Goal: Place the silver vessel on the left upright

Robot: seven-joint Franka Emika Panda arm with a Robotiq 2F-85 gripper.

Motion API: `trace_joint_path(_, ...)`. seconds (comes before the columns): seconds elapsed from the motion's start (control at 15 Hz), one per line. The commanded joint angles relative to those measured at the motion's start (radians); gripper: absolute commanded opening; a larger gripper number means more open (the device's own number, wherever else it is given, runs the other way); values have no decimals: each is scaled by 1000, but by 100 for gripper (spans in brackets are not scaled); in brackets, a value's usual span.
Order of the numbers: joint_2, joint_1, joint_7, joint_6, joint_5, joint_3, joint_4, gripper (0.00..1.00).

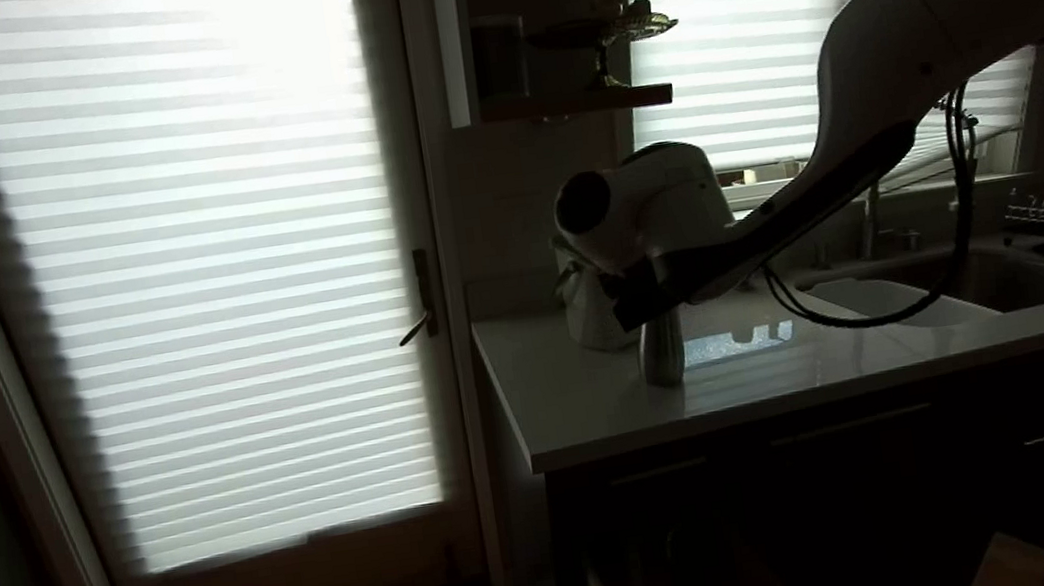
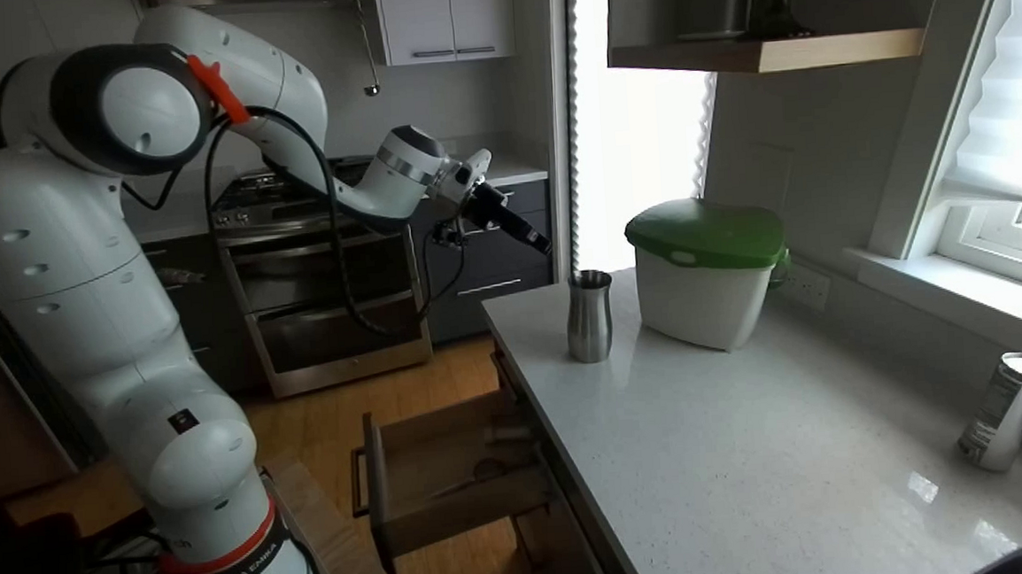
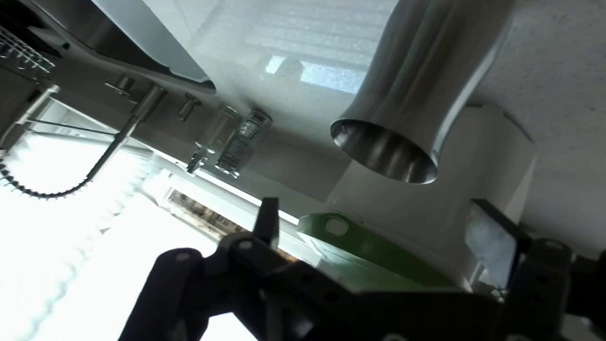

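The silver vessel point(image 2: 589, 319) is a brushed metal cup with a narrowed neck and an open, flared rim. It stands upright on the counter near its left end, and it shows in an exterior view point(image 1: 662, 355), its top hidden behind the gripper. In the wrist view the vessel point(image 3: 426, 80) appears upside down, its mouth just beyond the fingertips. My gripper point(image 3: 376, 222) is open, with nothing between its fingers. In an exterior view the gripper point(image 2: 542, 242) points down at a slant, above and beside the vessel's rim, apart from it.
A white bin with a green lid point(image 2: 705, 232) stands close beside the vessel. A can point(image 2: 1011, 412) stands farther along the counter point(image 2: 753, 467). An open drawer point(image 2: 452, 477) sticks out below the counter edge. A wooden shelf point(image 2: 834, 51) hangs above. A sink point(image 1: 1034, 271) is farther along.
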Motion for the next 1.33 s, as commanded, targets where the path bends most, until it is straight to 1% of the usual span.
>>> trace_joint_path(0.0,-148,-8,-231,165,128,-56,-106,100)
trace_joint_path(0.27,-248,-9,-495,309,286,-114,-195,100)
trace_joint_path(0.53,-314,-13,-784,401,475,-152,-277,100)
trace_joint_path(0.67,-346,-5,-937,429,564,-173,-319,100)
trace_joint_path(0.73,-362,42,-1009,431,595,-227,-337,100)
trace_joint_path(0.93,-405,86,-1234,436,704,-300,-391,100)
trace_joint_path(1.0,-422,102,-1295,466,735,-330,-417,100)
trace_joint_path(1.07,-361,-24,-1223,436,727,-194,-352,100)
trace_joint_path(1.13,-373,-13,-1274,452,752,-215,-371,100)
trace_joint_path(1.27,-389,-5,-1308,464,765,-232,-392,100)
